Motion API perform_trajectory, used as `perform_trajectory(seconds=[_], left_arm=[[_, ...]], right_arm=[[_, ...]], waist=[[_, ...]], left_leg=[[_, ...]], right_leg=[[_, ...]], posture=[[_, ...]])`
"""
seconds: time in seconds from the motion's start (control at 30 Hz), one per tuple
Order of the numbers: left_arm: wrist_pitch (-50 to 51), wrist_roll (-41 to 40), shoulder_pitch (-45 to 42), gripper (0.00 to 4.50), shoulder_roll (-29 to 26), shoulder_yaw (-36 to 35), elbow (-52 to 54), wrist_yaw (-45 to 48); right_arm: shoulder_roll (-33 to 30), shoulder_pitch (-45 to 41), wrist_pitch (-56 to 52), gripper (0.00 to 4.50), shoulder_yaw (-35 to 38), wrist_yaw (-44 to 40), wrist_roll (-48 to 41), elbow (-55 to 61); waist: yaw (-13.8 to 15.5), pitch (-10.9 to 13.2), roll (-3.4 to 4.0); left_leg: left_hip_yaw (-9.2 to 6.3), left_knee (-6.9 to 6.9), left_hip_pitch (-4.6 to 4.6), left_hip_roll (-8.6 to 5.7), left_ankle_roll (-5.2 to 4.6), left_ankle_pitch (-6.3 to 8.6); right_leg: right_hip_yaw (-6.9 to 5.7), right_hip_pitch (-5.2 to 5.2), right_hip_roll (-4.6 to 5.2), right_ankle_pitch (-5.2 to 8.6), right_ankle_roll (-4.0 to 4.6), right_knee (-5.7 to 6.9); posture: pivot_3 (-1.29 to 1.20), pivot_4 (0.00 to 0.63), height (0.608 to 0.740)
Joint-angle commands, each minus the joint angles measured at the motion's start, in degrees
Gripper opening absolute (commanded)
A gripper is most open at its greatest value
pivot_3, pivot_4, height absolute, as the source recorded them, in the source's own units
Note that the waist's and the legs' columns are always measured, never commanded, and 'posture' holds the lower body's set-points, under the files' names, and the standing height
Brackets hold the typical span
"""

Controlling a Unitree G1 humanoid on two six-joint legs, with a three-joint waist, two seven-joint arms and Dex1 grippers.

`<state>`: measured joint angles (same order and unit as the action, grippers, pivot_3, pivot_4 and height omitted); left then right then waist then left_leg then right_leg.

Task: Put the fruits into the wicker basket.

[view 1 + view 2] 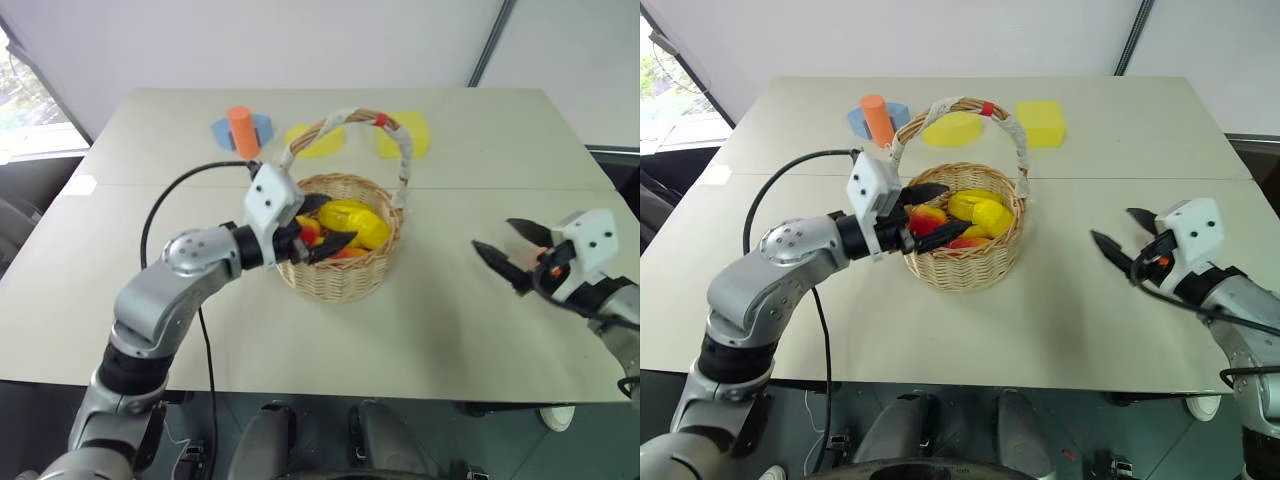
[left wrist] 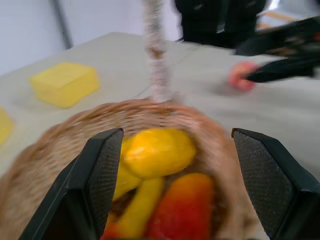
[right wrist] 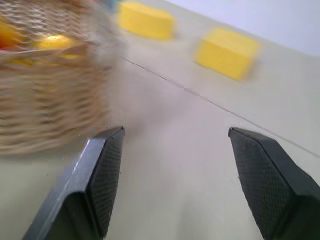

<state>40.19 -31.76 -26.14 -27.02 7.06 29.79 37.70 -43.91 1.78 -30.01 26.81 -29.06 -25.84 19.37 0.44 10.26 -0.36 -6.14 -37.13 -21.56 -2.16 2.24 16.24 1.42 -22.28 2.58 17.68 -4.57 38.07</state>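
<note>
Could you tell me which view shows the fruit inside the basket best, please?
The left wrist view: it looks straight into the basket at the fruit. Both eye views show it smaller, partly behind the left pincer. The right wrist view catches blurred glimpses.

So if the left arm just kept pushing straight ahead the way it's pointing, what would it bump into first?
Probably the fruit in the wicker basket: the left gripper, fingers open, sits at the rim, aimed at the yellow fruit and red piece. Depth is hard to judge.
</note>
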Motion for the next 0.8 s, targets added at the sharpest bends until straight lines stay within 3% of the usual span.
perform_trajectory(seconds=[0.03,0.6,0.8], left_arm=[[-2.95,-1.44,1.69,3.68,-1.56,0.26,2.59,4.72],[-4.09,0.16,0.09,3.68,-2.26,4.00,2.61,7.70],[-4.16,0.34,0.37,3.76,-2.39,3.68,2.76,7.19]], right_arm=[[-0.50,-2.04,-2.44,3.45,2.82,5.90,4.14,-5.75],[1.33,-5.04,-4.22,3.45,2.20,9.42,8.56,-18.72],[1.15,-5.91,-2.34,1.62,1.85,8.66,9.34,-21.39]], waist=[[0.17,0.00,0.00],[-0.58,-0.03,0.07],[-1.07,-0.03,0.07]], left_leg=[[0.01,0.00,0.01,0.00,0.00,0.00],[0.04,-0.01,0.07,0.03,-0.02,0.00],[0.04,-0.01,0.07,0.02,-0.03,0.00]], right_leg=[[0.00,0.00,0.00,0.00,0.00,0.00],[0.02,0.07,-0.05,0.00,0.00,0.04],[0.01,0.08,-0.05,0.00,0.00,0.04]], posture=[[0.00,0.150,0.740],[0.00,0.150,0.740],[0.00,0.150,0.740]])
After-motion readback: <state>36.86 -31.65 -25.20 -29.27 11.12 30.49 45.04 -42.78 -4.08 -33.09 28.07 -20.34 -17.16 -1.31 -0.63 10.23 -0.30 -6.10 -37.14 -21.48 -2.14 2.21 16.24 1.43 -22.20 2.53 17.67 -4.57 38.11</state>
